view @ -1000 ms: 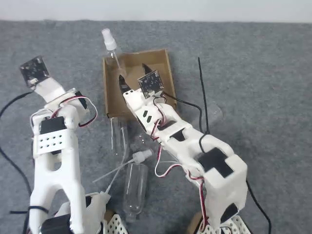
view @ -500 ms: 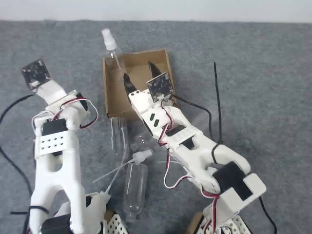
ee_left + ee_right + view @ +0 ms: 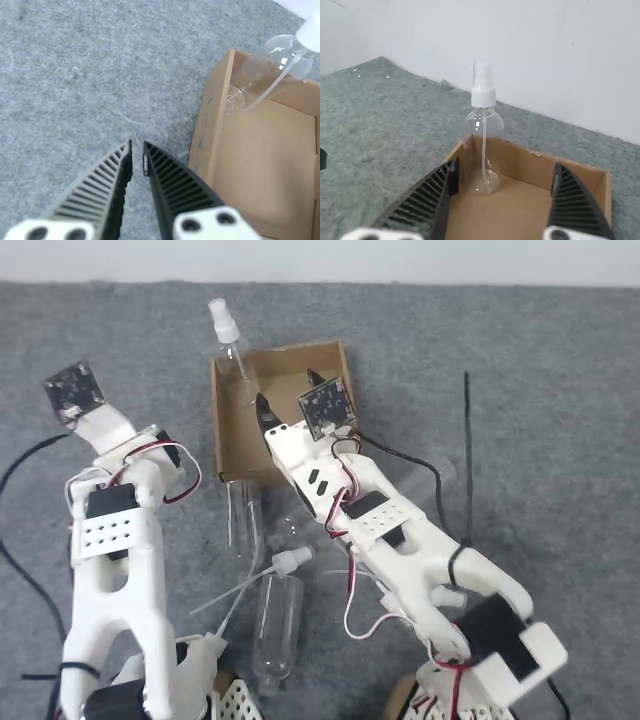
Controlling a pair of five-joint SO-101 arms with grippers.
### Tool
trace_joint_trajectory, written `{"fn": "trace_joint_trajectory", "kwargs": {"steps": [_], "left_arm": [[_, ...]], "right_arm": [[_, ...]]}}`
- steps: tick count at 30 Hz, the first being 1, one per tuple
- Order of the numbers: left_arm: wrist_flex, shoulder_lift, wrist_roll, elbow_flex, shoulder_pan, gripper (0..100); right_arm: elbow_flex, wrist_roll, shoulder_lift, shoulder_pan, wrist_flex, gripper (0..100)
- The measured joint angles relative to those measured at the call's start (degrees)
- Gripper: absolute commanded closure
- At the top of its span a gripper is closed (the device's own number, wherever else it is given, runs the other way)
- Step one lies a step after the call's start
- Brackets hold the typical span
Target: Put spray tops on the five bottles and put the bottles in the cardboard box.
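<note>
Right wrist view shows the right claw (image 3: 505, 171) released, jaws spread wide over the cardboard box (image 3: 526, 164). A capped bottle (image 3: 483, 124) stands in the box corner just ahead of it. The left claw (image 3: 137, 146) is clenched on nothing, beside the box's outer wall.

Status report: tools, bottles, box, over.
Left tool shut, empty, beside box. Right tool open above box. One capped bottle upright inside. Other bottles lying outside.

Grey carpet (image 3: 560, 360) runs back to a white wall (image 3: 400, 258).
</note>
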Motion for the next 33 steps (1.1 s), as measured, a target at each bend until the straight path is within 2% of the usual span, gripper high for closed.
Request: {"fn": "trace_joint_trajectory", "kwargs": {"steps": [7, 18, 33], "left_arm": [[0.0, 0.0, 0.0, 0.0, 0.0, 97], [-2.81, 0.0, 0.0, 0.09, 0.0, 97], [-2.81, 0.0, 0.0, 1.41, 0.0, 97]], "right_arm": [[0.0, 0.0, -7.21, 0.0, 13.8, 75.8], [0.0, 0.0, -15.65, 0.0, 24.0, 76.0], [0.0, 0.7, -28.4, 0.0, 49.49, 76.0]]}}
